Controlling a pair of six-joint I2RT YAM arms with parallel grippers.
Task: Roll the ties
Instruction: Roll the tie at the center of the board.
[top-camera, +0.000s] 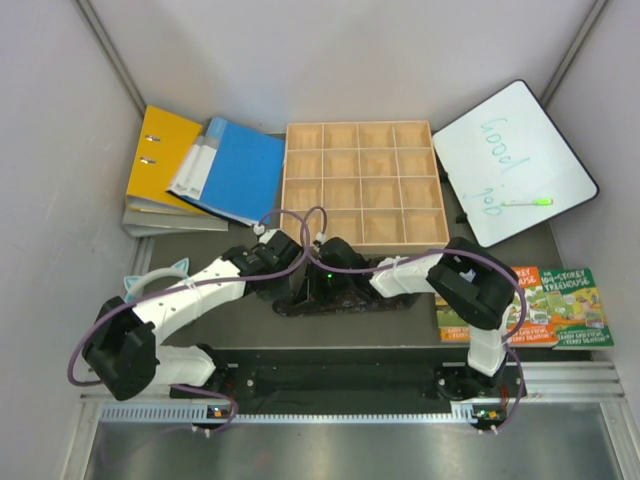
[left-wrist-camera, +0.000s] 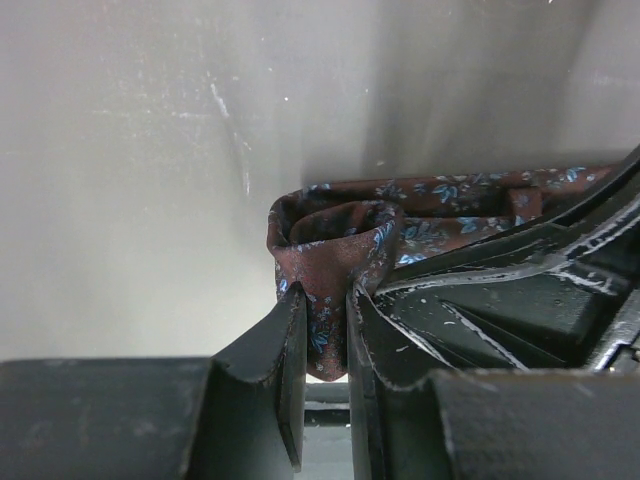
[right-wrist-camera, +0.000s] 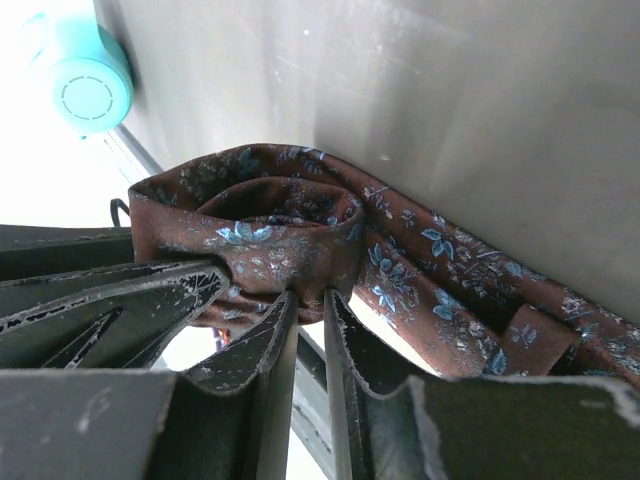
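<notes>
A: Where's the tie rn?

B: The tie (top-camera: 345, 302) lies mid-table, closer to the near edge than the far one, just in front of the wooden tray (top-camera: 360, 180). One end is coiled up. The rest runs flat on the tabletop, approx parallel to the near edge.

A: Jaws?

B: On the left gripper (left-wrist-camera: 325, 305) the jaws are nearly together, clamped on a fold of the coil's outer wrap, w/ fabric pinched btwn them. The right gripper (right-wrist-camera: 310, 300) comes in from the opp side. Its jaws are also close together, w/ the coil's lower lip nipped at the tips and the coil itself sitting just above them. The two grippers are right beside each other; I can't tell if they touch.

A: How will it handle?

B: My read is light, limp and silky, so prob slippery. It has no stiffness, so I'd expect the coil to slump if both let go. It's not fragile, but the tips could snag or crease it.

A: Best hold?

B: I'd take the coil across its full width at the outer wrap, not just the edge, & leave the tail free on the table to feed in.
</notes>
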